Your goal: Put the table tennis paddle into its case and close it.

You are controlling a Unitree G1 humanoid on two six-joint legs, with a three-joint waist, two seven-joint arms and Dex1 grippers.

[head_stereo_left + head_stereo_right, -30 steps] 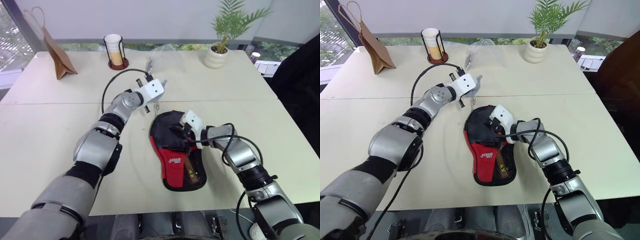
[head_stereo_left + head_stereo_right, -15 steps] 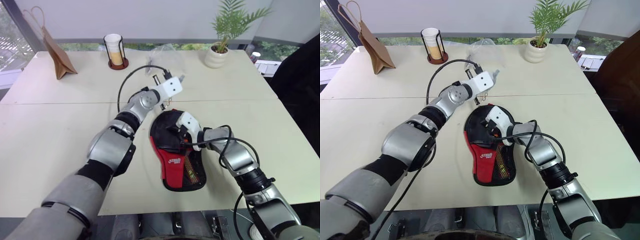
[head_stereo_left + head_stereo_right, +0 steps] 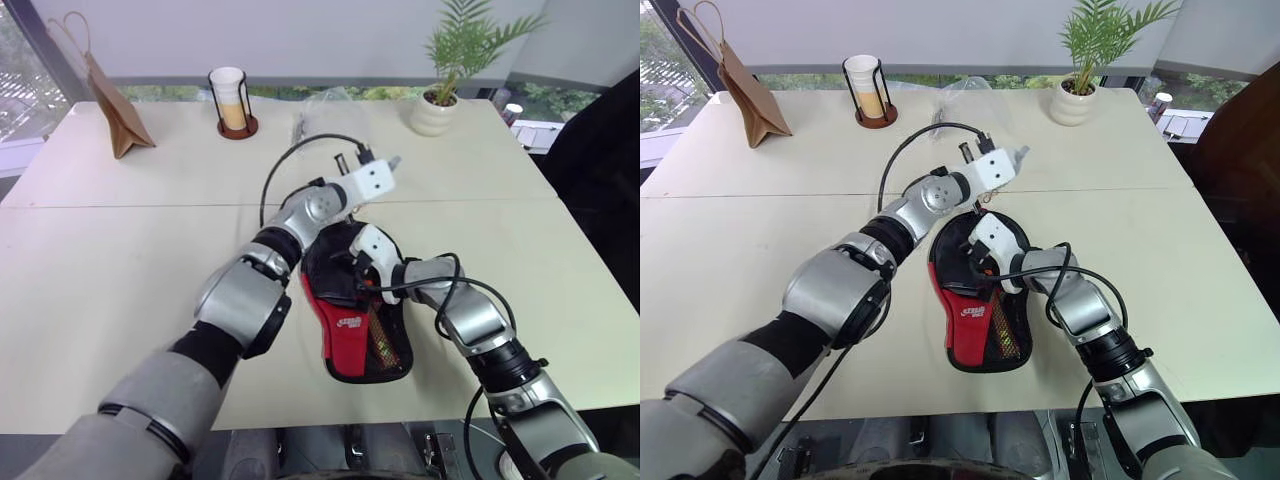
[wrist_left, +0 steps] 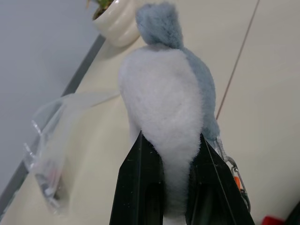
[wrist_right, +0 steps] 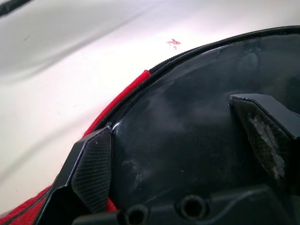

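Left pincer clamped on plush toy above the case; right pincer wide over the case's black cover (paddle sits in case).

Plush toy fluffy; case's black cover glossy; its red part fabric.

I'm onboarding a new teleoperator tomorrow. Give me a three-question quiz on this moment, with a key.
1. True or false: the left gripper is shut on the plush toy.
2. Which gripper rests at the round end of the case? A) left B) right C) neither
3. Fill in: on the table, the potted plant stands at the far ______ side, seen from the head cameras.

Key: 1 true; 2 B, the right gripper, fingers spread wide; 3 right.
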